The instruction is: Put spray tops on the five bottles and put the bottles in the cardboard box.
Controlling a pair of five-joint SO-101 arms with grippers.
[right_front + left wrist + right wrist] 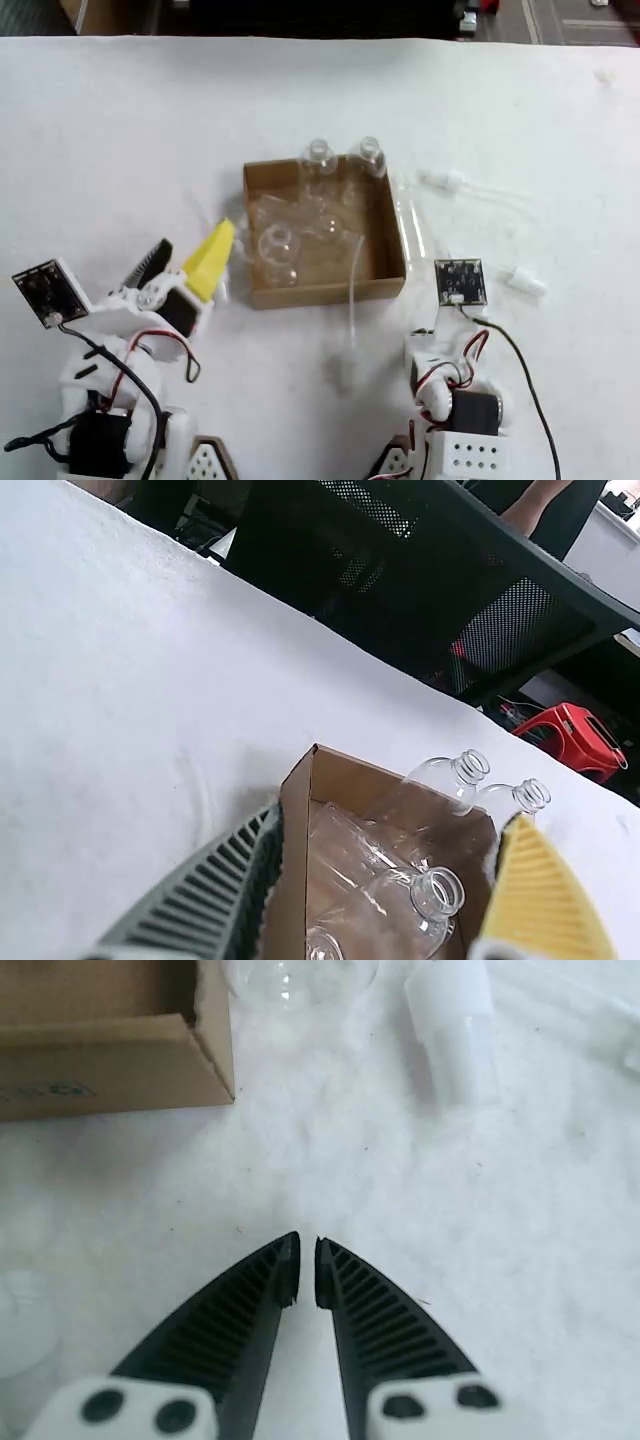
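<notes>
Cardboard box point(325, 292) mid-table point(120, 130). Clear bottles point(277, 243) lie inside, necks bare, two lean on far wall. Spray top point(447, 182) loose on table just right of box, second spray top point(525, 281) near right arm. Left gripper point(199, 233) spread wide, empty, just beside box's left wall. Right gripper point(306, 1260) fingers nearly together, holding nothing. Bottles likely light, thin, slick, roll easily: take at neck. Tops small, dip tube floppy: pinch collar, not tube.
</notes>
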